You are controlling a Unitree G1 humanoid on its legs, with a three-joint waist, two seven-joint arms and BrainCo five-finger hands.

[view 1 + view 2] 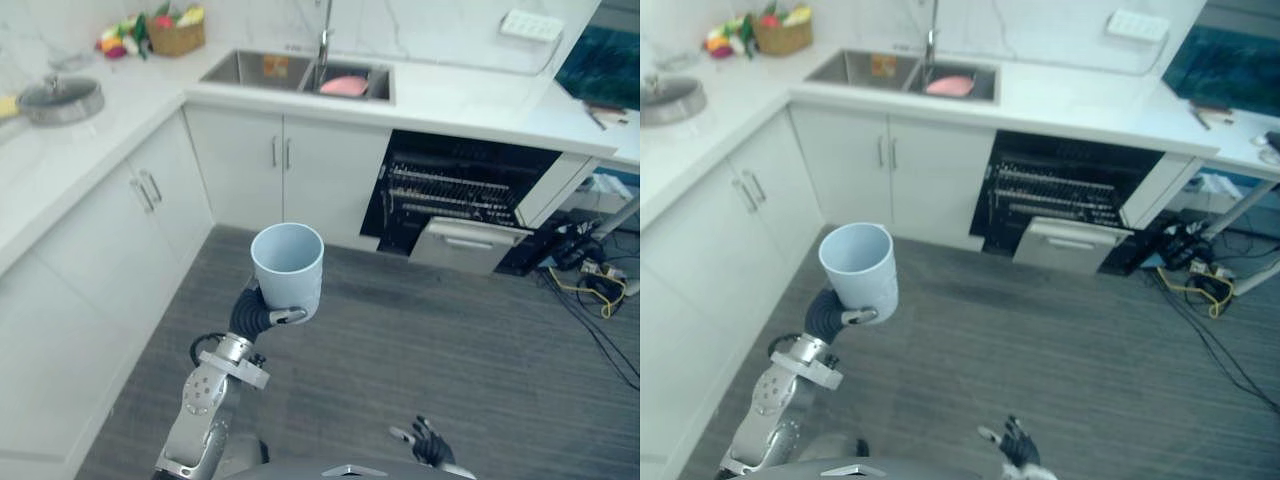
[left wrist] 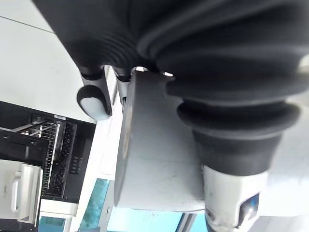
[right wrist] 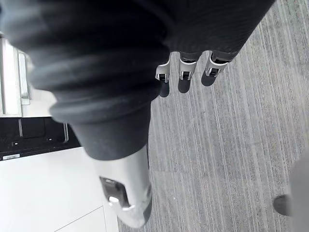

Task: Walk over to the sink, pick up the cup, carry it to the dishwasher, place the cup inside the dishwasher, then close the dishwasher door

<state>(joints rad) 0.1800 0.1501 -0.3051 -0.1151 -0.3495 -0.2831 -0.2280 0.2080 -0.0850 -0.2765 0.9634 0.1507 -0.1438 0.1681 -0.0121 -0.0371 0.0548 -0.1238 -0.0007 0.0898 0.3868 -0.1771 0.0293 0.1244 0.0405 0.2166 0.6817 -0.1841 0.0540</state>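
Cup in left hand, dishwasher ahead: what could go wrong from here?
The left hand grips the cup near its base, so it may tip or slip while walking.
The dishwasher door juts out below the rack; the cup or arm may hit it.
Loose cables lie on the floor right of the dishwasher: a snag risk.

Open floor (image 1: 420,330) leads to the dishwasher (image 1: 455,185), its door (image 1: 468,245) lowered.
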